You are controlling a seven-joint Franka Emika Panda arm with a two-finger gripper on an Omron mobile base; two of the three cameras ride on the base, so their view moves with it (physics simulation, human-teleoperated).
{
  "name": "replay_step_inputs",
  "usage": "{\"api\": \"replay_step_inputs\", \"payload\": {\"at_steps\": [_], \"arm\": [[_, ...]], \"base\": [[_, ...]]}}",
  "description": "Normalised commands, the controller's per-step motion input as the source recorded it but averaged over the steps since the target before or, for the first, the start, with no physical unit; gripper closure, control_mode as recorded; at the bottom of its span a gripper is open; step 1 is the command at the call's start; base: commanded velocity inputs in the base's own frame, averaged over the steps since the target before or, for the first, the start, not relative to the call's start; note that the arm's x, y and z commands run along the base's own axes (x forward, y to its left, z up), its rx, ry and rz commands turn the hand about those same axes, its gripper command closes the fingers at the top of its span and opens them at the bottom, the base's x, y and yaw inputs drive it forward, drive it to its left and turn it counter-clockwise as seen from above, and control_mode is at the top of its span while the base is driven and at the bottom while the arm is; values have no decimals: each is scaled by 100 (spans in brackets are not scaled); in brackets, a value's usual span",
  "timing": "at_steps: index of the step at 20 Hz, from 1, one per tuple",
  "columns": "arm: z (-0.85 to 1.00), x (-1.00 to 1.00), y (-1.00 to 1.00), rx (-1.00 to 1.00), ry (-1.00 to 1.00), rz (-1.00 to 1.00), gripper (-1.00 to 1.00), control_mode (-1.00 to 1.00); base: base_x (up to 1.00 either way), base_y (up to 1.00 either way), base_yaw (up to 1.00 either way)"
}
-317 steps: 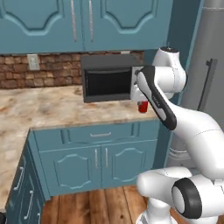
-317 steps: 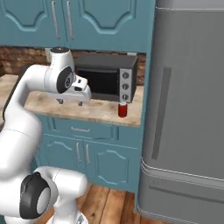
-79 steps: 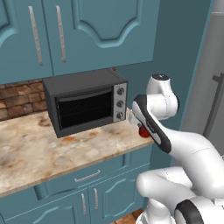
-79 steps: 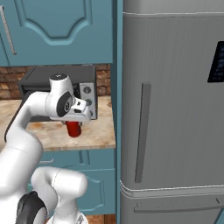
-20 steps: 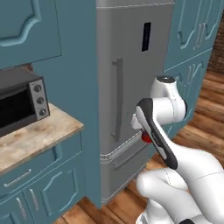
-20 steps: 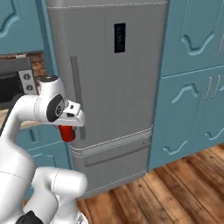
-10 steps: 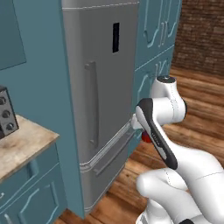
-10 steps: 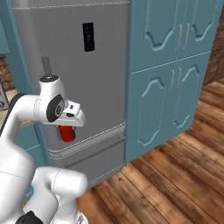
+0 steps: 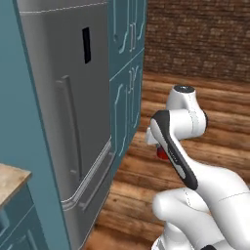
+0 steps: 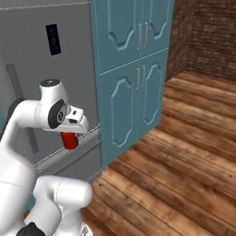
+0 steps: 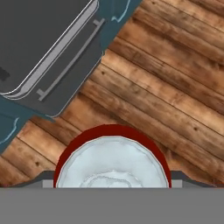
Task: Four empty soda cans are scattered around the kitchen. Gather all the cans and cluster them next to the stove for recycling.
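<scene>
While clamped on the red soda can (image 10: 69,140), hand (image 10: 73,133) beside grey fridge (image 10: 27,69).

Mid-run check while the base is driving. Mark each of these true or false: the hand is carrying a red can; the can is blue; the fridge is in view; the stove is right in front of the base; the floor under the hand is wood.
1. The hand holds a red soda can. True.
2. The can is blue. False: its side is red, with a silvery top in the hand view.
3. A grey fridge stands beside teal cabinets. True.
4. The stove is right in front of the base. False: the base views show the fridge, cabinets, a brick wall and open floor, no cooktop.
5. The floor below the hand is wooden planks. True.
</scene>
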Motion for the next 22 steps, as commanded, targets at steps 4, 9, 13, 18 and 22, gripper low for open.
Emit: {"api": "replay_step_inputs", "payload": {"at_steps": [4, 9, 13, 18, 22], "arm": [[0, 0, 0, 0, 0, 0, 100, 100], [0, 0, 0, 0, 0, 0, 100, 100], [0, 0, 0, 0, 0, 0, 100, 100], [0, 0, 0, 0, 0, 0, 100, 100], [0, 0, 0, 0, 0, 0, 100, 100]], "base": [[0, 2, -50], [0, 1, -50], [0, 0, -50], [0, 0, -50], [0, 0, -50]]}}
